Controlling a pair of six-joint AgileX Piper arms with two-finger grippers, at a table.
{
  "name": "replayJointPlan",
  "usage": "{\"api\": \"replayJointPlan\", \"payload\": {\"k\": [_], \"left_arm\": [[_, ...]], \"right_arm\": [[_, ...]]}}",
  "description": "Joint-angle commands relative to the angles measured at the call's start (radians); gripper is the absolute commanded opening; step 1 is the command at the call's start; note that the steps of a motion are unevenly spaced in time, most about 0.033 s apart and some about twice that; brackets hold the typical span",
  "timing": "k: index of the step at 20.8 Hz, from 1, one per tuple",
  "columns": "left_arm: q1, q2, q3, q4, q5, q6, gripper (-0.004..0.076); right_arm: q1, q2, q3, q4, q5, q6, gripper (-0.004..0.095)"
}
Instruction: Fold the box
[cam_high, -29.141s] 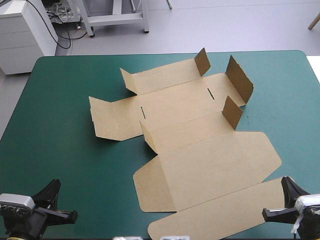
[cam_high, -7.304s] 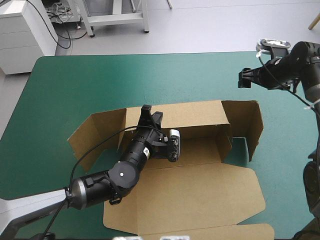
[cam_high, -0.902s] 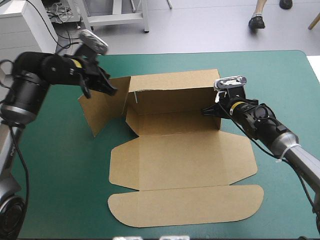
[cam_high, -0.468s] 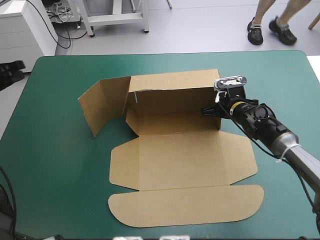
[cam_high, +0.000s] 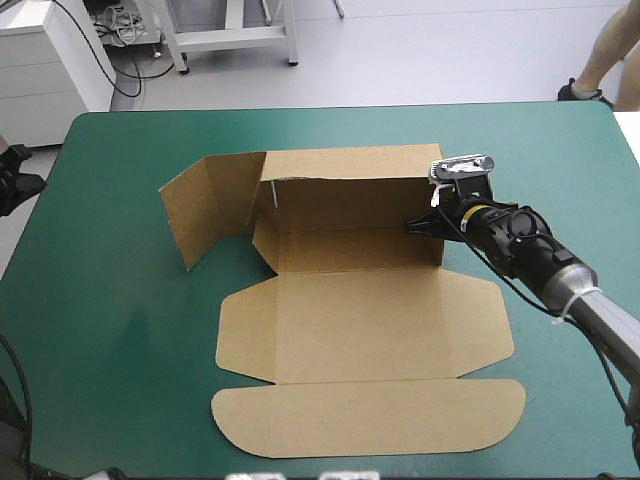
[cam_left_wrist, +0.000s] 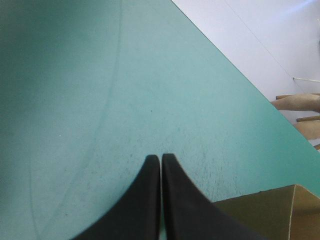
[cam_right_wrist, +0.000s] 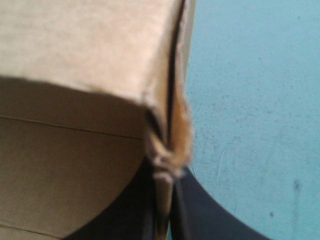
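The brown box (cam_high: 360, 320) lies mid-table with its back wall (cam_high: 345, 195) raised and its lid flat toward the front edge. Its left flap (cam_high: 205, 205) stands upright, swung outward. My right gripper (cam_high: 422, 226) is at the box's right end, shut on the doubled right wall. In the right wrist view that wall's edge (cam_right_wrist: 172, 125) sits pinched between the fingers of the right gripper (cam_right_wrist: 167, 172). My left gripper (cam_left_wrist: 161, 157) is shut on nothing, over bare teal-green cover, with a box corner (cam_left_wrist: 270, 210) beside it. In the high view the left arm (cam_high: 14, 180) shows only at the table's left edge.
A white cabinet (cam_high: 50, 60) stands beyond the table's far left corner. The table's far edge (cam_left_wrist: 235, 75) runs ahead of the left gripper. Teal-green cover (cam_high: 110, 330) shows between the box and the left edge.
The left arm has let go of the box's left flap and pulled back past the table's left edge. The flap stays standing. The right gripper has held its place on the right wall.
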Motion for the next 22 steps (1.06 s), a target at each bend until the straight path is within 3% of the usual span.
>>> {"api": "replayJointPlan", "payload": {"k": [1,9,14,18,22], "left_arm": [[0.001,-0.044,-0.023,-0.076,-0.03,0.0,-0.0008],[0.001,-0.044,-0.023,-0.076,-0.047,0.002,-0.0008],[0.001,-0.044,-0.02,-0.076,-0.068,0.0,-0.0008],[0.001,-0.044,-0.02,-0.076,-0.077,0.0,-0.0008],[0.001,-0.044,-0.02,-0.076,-0.077,-0.005,-0.0008]], "right_arm": [[-0.005,-0.035,-0.1,-0.008,0.057,-0.003,-0.0007],[-0.005,-0.025,-0.532,0.084,0.555,-0.069,-0.0006],[-0.005,0.032,-0.609,0.208,0.821,-0.069,-0.0007],[-0.005,0.029,-0.528,0.357,0.819,-0.113,-0.0006],[-0.005,0.004,-0.411,0.37,0.819,-0.118,-0.0006]]}}
